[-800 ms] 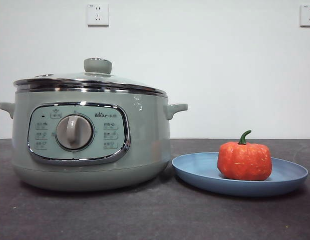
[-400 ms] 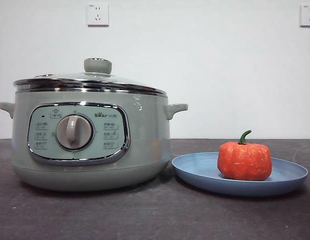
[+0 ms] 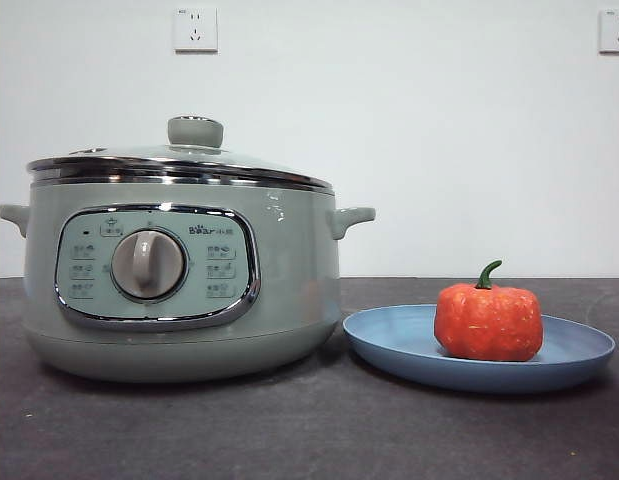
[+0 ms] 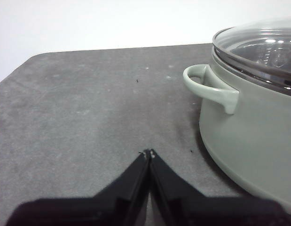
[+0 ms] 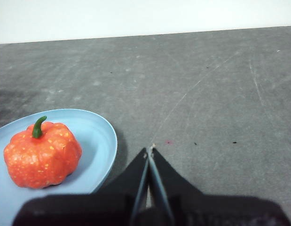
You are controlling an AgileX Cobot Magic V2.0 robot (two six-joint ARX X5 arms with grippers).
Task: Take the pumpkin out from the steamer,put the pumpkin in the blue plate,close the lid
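Two black grippers rest low over the dark grey table, and both have their jaws pressed together on nothing. The left gripper sits near the big round pale green steamer, close to one small side handle. The right gripper sits just beside the wide light-blue plate.

The small orange-red toy pumpkin with its green stem stands upright in the blue plate. The round glass lid with its green knob sits flat on the steamer.

It looks like all the jobs are done. The best thing now is to keep both arms away and not bump the plate or the pot. If the lid looks crooked, a soft push on the knob would fix it.
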